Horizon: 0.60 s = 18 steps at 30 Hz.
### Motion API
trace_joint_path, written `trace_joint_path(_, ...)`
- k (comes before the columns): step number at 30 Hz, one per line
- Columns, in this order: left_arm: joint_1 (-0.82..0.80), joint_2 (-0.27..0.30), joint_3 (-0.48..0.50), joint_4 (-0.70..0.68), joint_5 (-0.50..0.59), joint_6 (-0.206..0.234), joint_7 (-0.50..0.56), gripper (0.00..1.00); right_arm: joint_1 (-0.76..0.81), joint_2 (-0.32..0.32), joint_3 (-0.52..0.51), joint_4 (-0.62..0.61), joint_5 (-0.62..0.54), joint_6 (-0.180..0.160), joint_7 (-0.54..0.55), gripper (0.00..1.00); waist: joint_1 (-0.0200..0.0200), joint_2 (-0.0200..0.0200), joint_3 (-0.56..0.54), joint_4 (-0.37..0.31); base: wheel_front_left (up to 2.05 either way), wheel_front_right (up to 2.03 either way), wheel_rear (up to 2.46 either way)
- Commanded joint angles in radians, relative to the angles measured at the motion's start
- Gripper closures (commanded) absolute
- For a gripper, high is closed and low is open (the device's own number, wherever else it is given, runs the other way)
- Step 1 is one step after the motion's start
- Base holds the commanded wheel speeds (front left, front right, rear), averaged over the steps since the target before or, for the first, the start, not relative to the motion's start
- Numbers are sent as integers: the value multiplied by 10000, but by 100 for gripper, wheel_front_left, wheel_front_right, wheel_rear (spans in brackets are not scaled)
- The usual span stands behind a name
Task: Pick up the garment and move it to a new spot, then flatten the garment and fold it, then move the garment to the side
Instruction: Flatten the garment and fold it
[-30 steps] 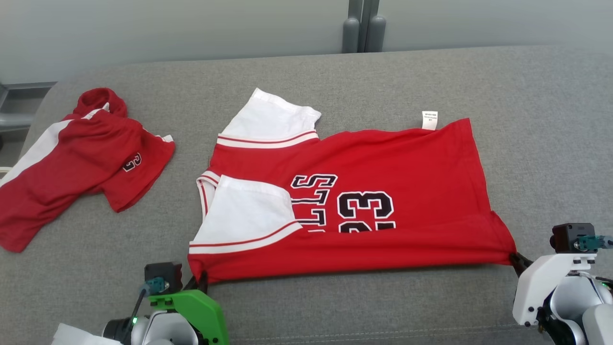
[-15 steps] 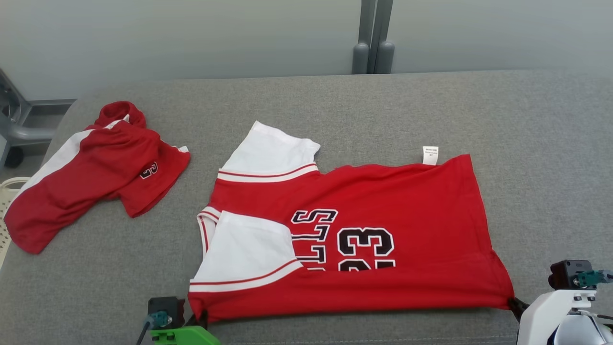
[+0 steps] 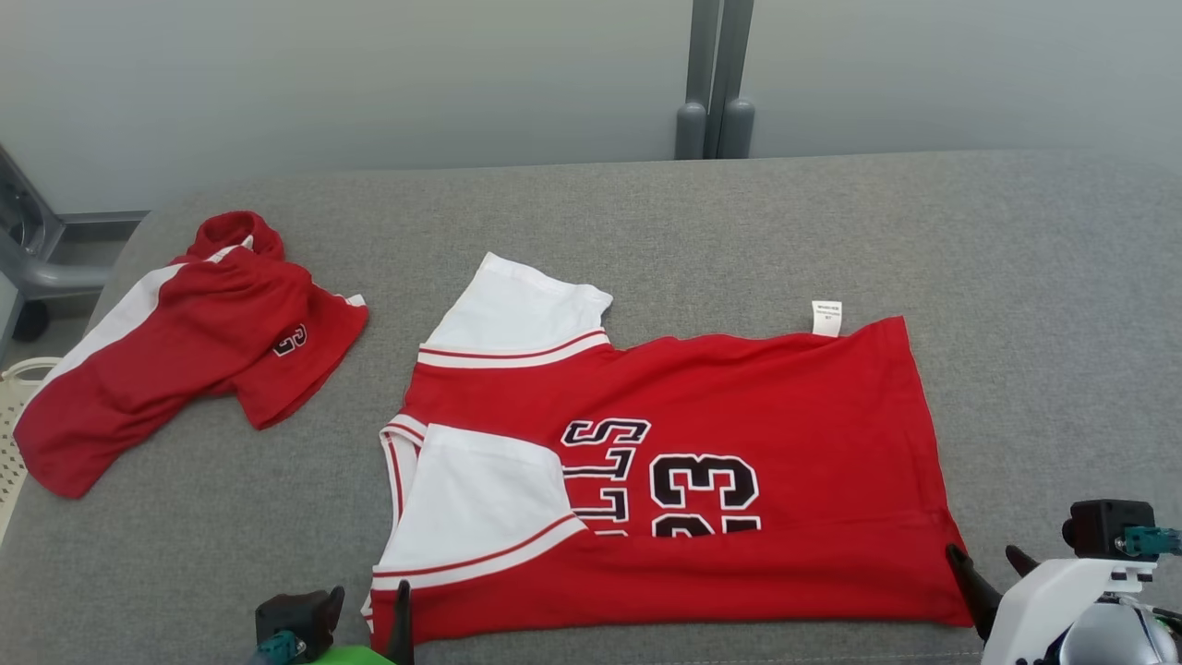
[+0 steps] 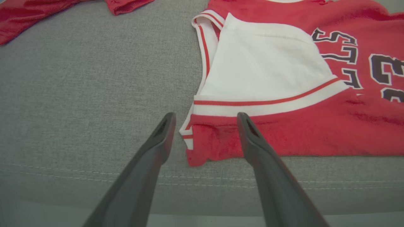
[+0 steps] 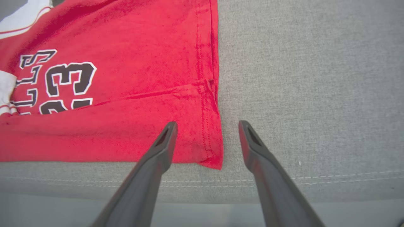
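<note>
Left claw [image 4: 205,116] open, astride one near corner of red jersey [image 4: 300,138]; right claw [image 5: 207,123] open, astride the hem corner; neither grips cloth.

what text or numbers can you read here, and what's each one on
"23": black digits on the red jersey.
"LLS": beside them, the rest hidden under the folded-over red cloth.
White tag on the jersey's edge: too small to read.
Mark on the other red garment: unreadable.
</note>
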Motion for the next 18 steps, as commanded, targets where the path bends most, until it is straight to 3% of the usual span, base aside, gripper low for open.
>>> trace_joint_path(1,-100,-63,111,0,-37,-110,-338,0,-113,79,-12,-99,19,-10,-240,0,0,0,-36,52,0,0,0)
trace_joint_path(7,-493,-16,219,-160,270,-1147,-2102,0,-460,592,-51,-270,358,-10,-1958,0,0,0,-231,229,0,0,0)
trace_joint_path(12,-627,-483,1426,-696,38,-1150,-2463,0,-696,982,-213,-70,192,-7,-2985,0,0,0,-490,445,0,0,0)
trace_joint_path(18,-290,-1245,3110,-1785,709,-1426,-2454,0,-1018,1218,-268,339,102,-6,-3920,0,0,0,-774,622,0,0,0)
